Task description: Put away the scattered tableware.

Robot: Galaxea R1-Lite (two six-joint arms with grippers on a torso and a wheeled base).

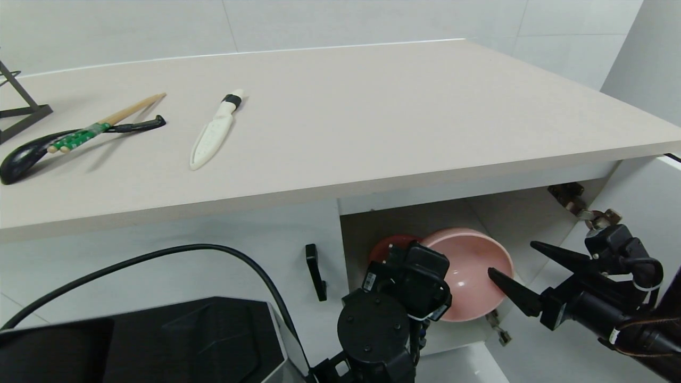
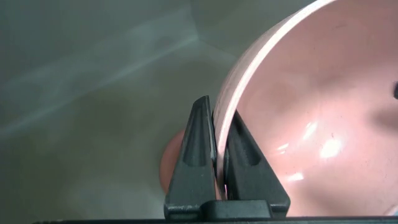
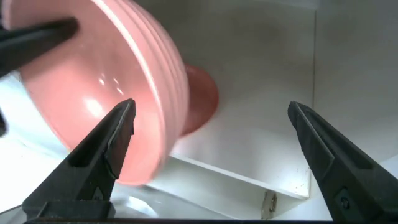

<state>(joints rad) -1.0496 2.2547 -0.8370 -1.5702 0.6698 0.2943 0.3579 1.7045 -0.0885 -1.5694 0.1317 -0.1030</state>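
While left gripper (image 2: 219, 109) sits clamped on pink bowl (image 1: 468, 266) rim, bowl tilted at open cabinet (image 1: 532, 223) mouth, in front of red dish (image 1: 385, 246): pass bowl to right gripper before release, keep rim off red dish; right gripper (image 1: 511, 257) jaws wide apart near bowl, bring it onto rim and close; no legible writing on bowl or cabinet

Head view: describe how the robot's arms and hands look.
Both arms are matte black. The left arm has a round screw-dotted joint cap, a small white sticker and a looped cable. The right hand has long wedge fingers tapering to points, with a black cable loop and white band behind.
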